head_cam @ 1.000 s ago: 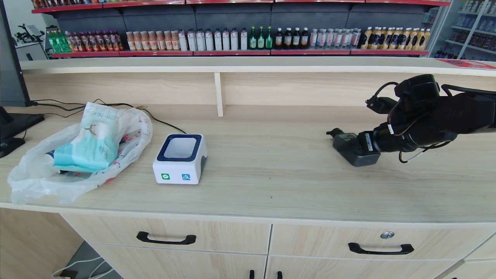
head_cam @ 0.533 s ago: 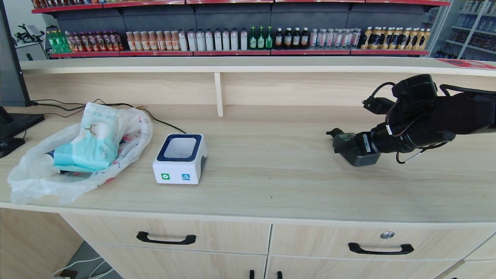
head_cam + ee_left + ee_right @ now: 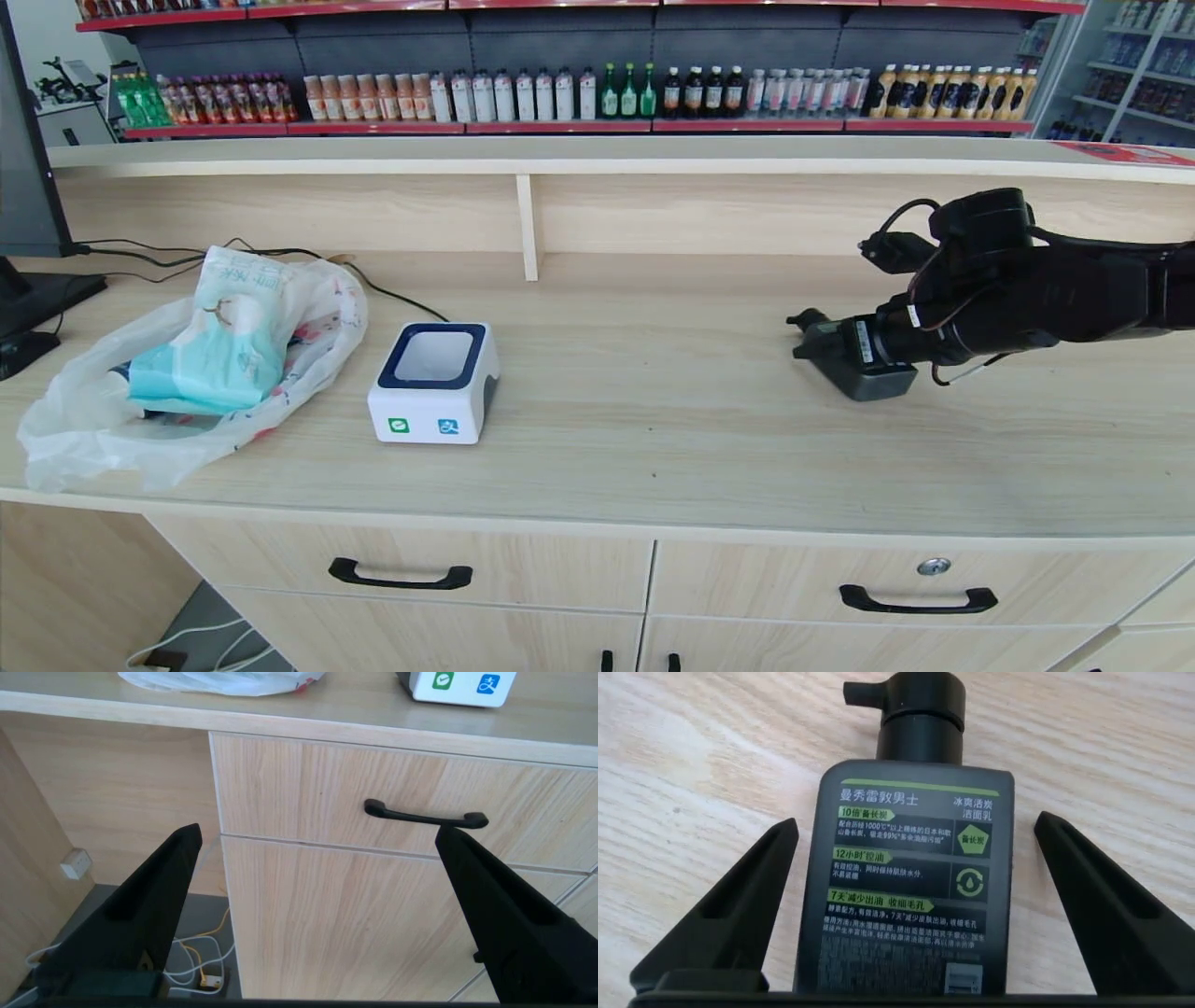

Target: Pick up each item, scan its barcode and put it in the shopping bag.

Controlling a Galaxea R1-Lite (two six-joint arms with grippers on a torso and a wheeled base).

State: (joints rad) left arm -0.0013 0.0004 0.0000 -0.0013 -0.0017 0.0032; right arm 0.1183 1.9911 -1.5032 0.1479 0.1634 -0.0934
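From the head, a pale wooden counter (image 3: 653,439) carries a translucent white plastic shopping bag (image 3: 93,429) far to the left, with a teal soft pack (image 3: 219,359) lying inside it. Just beside the bag stands a white box scanner with a dark blue rim (image 3: 434,381), a thin black cable (image 3: 392,294) trailing behind both. Well apart, on the right, a black pump bottle (image 3: 864,381) lies on its side under the right gripper (image 3: 826,345), so the scanner sits between bottle and bag. The left wrist view has the left gripper (image 3: 318,835) spread wide below the counter edge, facing a drawer's black bar handle (image 3: 425,815). The right wrist view shows the bottle label-up between parted fingers (image 3: 738,905), which flank it without clasping.
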